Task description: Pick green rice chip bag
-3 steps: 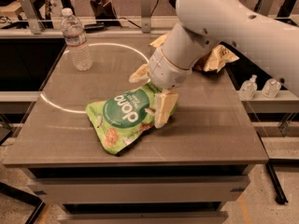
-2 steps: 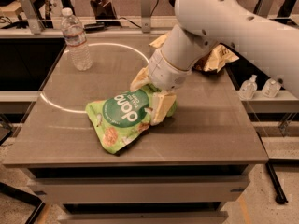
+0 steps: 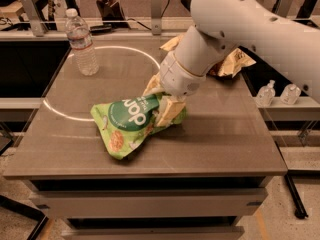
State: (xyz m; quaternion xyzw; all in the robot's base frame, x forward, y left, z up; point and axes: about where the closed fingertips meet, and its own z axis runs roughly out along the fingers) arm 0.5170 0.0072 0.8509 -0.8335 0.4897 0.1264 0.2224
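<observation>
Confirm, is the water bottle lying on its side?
No, the water bottle stands upright at the back left of the table, apart from the claw, which pinches the green rice chip bag at its right end.

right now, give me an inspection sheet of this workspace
surface: grey table with a white ring marked on it
job's things: green bag near the middle, crumpled, its right end bunched up in the gripper
clutter: bottle upright at the back left; brown bag at the back right, partly hidden by the arm
grippers: gripper down at the green bag's right end, shut on it
cables: a thin black one on the floor behind the table
surroundings: two small bottles on a ledge to the right of the table; a rail along the back
</observation>
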